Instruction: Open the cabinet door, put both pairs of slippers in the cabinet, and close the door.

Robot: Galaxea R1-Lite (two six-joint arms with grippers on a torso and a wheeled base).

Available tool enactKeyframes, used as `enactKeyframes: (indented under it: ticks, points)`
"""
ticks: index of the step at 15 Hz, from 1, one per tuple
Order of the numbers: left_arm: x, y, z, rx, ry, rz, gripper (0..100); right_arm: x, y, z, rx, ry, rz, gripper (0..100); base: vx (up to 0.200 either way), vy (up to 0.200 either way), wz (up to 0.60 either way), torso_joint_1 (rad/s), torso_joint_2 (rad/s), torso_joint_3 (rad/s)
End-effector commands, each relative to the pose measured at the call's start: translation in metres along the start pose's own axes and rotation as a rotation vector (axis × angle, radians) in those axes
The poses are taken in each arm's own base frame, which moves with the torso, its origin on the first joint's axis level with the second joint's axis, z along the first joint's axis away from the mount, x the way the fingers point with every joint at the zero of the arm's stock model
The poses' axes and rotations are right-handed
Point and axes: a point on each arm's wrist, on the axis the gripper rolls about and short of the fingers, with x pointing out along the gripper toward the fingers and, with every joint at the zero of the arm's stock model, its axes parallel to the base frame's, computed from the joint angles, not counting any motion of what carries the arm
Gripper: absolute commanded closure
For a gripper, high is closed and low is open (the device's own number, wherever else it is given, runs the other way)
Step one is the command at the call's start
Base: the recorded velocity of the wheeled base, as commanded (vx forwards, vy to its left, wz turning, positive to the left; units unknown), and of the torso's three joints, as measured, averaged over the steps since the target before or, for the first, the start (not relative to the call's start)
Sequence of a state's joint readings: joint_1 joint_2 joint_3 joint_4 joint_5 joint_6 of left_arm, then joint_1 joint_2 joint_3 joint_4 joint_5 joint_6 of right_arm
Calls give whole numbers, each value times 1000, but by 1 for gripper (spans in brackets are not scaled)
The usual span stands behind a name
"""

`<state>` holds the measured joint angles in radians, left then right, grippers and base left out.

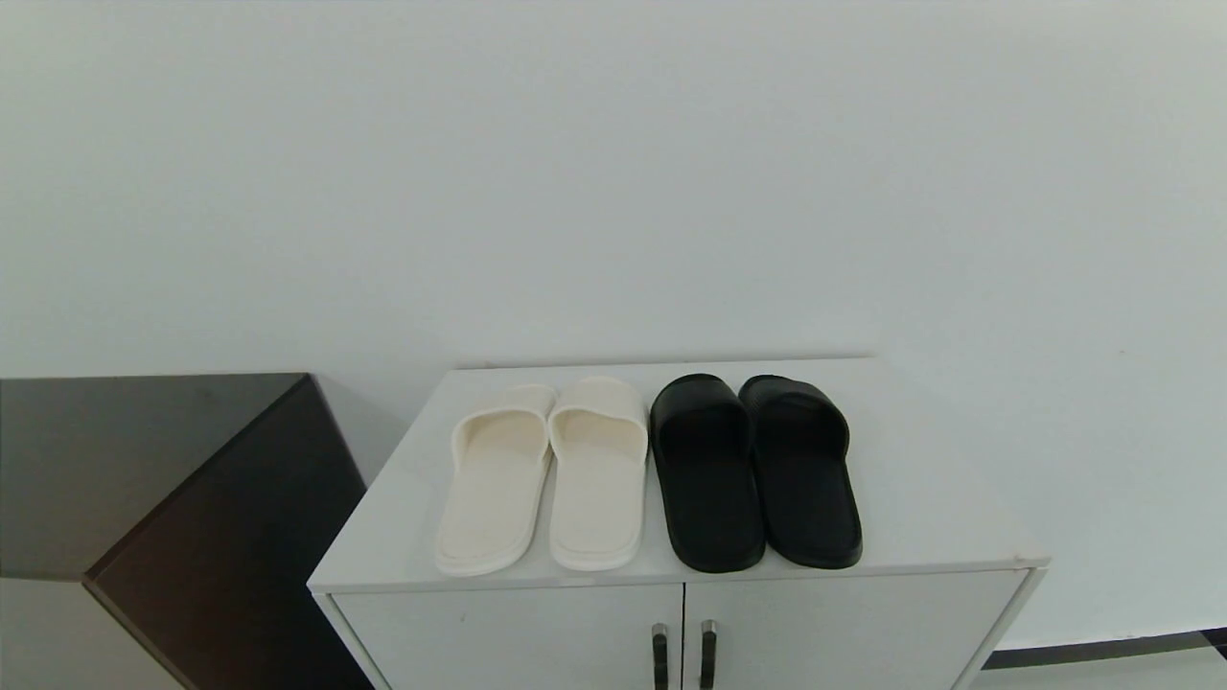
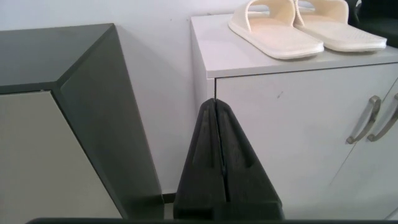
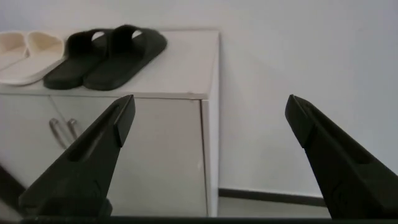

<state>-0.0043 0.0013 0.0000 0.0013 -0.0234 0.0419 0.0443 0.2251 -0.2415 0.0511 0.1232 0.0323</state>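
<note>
**Head view.**
- Cabinet [image 1: 920,460]: white, against the wall. Both doors [image 1: 537,637] are shut, and the two handles [image 1: 660,654] sit just beside each other at the centre seam.
- White pair [image 1: 542,474]: on the cabinet top, left of centre, heels at the front edge.
- Black pair [image 1: 757,470]: touching the white pair on its right, heels also at the front edge.
- Dark unit [image 1: 144,479]: stands just beside the cabinet on the left.

**Left wrist view.**
- Left hand [image 2: 216,109]: fingers pressed flat together, holding nothing, low before the cabinet's left corner.
- The white pair [image 2: 305,28] lies above it, with the handles [image 2: 364,119] off to the side.

**Right wrist view.**
- Right hand [image 3: 210,106]: spread wide and empty, facing the cabinet's right front corner.
- The black pair [image 3: 102,53] lies on top.

**Risks for you to weigh.**
- The handles are so close together that a wide hand may catch both, or the wrong one.
- You must spread the left hand before it can grasp anything.
- The heels lie at the front edge, so an arm rising past the top could knock a slipper off.
- The dark unit likely cramps the left arm.
</note>
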Motion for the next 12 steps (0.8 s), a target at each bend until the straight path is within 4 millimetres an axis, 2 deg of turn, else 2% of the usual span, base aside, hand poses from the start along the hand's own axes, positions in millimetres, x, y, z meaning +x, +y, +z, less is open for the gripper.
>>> enactKeyframes:
  ticks: [1, 2, 3, 6, 8, 12]
  points:
    - [0, 0, 0, 4, 1, 0, 100, 54, -2, 17, 38, 249, 126, 0, 0, 0, 0, 0, 0, 0]
    - [0, 0, 0, 4, 1, 0, 100, 79, 2, 24, 37, 254, 202, 0, 0, 0, 0, 0, 0, 0]
    - [0, 0, 0, 3, 1, 0, 100, 91, 6, 27, 35, 264, 201, 0, 0, 0, 0, 0, 0, 0]
    - [0, 0, 0, 3, 0, -2, 100, 107, 38, 35, 43, 320, 290, 0, 0, 0, 0, 0, 0, 0]
    - [0, 0, 0, 3, 0, -2, 100, 122, 79, 54, 169, 348, 329, 0, 0, 0, 0, 0, 0, 0]
    - [0, 0, 0, -1, 0, -2, 100, 159, 114, 64, 149, 367, 300, 0, 0, 0, 0, 0, 0, 0]
